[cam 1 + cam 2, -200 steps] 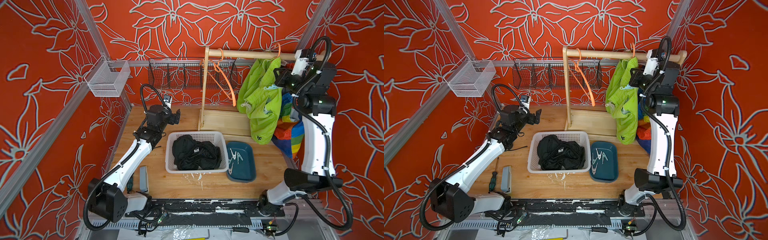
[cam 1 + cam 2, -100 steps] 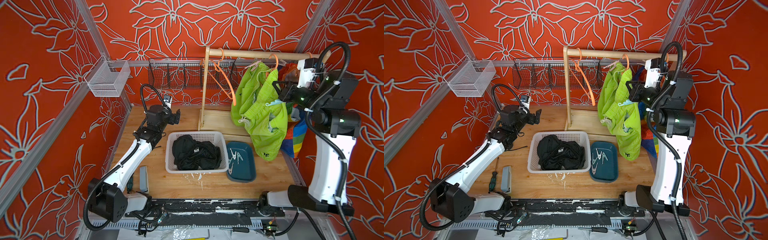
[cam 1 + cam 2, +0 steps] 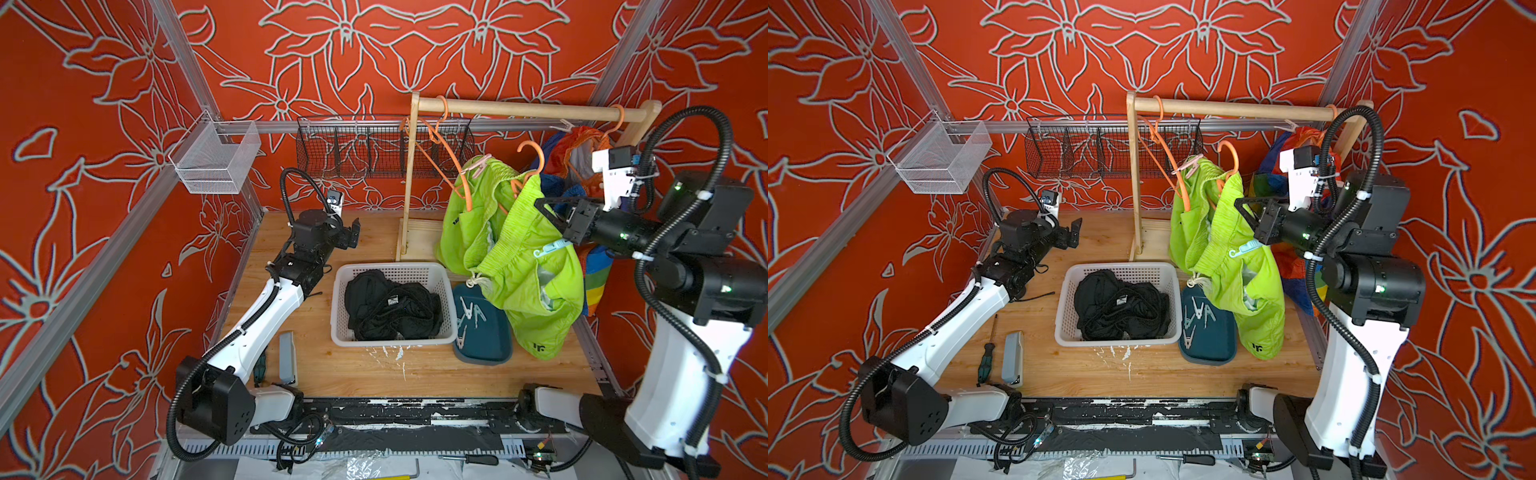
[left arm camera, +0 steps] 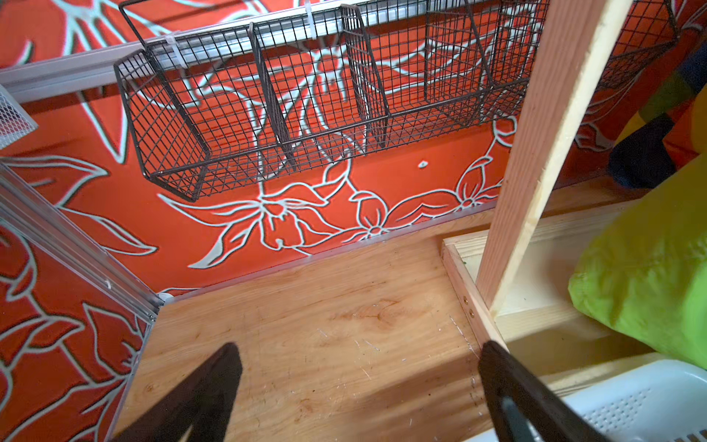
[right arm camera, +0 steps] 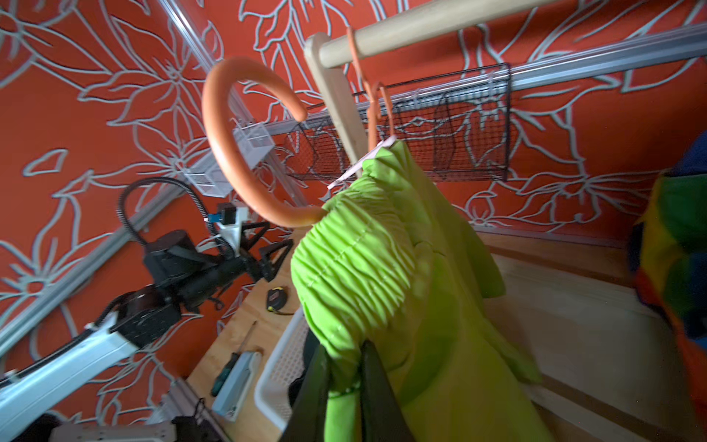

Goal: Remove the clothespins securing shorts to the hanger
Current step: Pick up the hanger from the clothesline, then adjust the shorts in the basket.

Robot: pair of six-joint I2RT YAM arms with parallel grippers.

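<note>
Right gripper (image 3: 549,220): pinched shut on green shorts (image 3: 536,286) at the waistband; blue clothespin (image 3: 548,248) just below it; pink clothespin (image 3: 473,164) at the shorts' far corner; left gripper (image 3: 351,237) well apart, spread wide, empty.

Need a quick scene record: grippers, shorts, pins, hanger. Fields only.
left gripper: open, empty, above table
right gripper: shut on lime green shorts
hanger: orange, carries the lime green shorts, hook clear of wooden rail
pins on lime pair: blue clothespin, pink clothespin
black shorts: in white basket
rainbow shorts: hanging from the rail
teal tray: holds loose clothespins
</note>
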